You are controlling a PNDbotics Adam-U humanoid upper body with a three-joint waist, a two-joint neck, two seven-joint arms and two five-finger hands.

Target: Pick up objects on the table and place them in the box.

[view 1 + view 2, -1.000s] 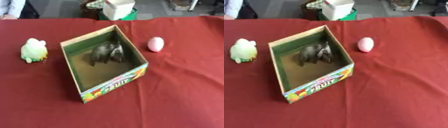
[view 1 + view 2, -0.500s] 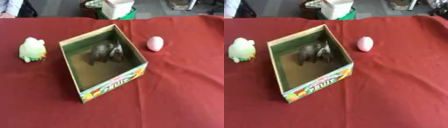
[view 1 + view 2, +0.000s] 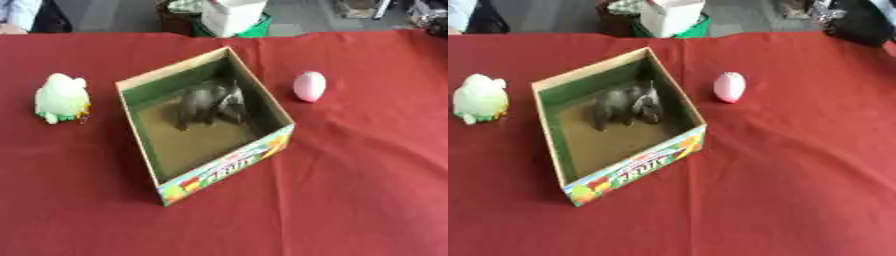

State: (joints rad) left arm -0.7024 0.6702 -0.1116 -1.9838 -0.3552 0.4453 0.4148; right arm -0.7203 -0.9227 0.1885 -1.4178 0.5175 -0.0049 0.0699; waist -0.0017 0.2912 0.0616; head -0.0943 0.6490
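Observation:
An open cardboard box point(image 3: 226, 166) with a fruit print on its front wall stands askew in the middle of the red table. A grey toy animal point(image 3: 208, 102) lies inside it, at the far end. Left of the box sits a pale green plush frog point(image 3: 61, 98). A pink egg point(image 3: 309, 86) stands to the right of the box. Neither touches the box. A black and silver shape, my right hand point(image 3: 859, 22), shows at the far right corner, beyond the egg. My left hand shows in neither view.
The red cloth point(image 3: 367, 190) covers the whole table. Past the far edge stand a white carton point(image 3: 232, 15) in a green bin and a dark basket. A person's sleeve point(image 3: 17, 12) shows at the far left corner.
The black and silver shape at the far right corner has come further into the right eye view. The box, frog and egg have not moved.

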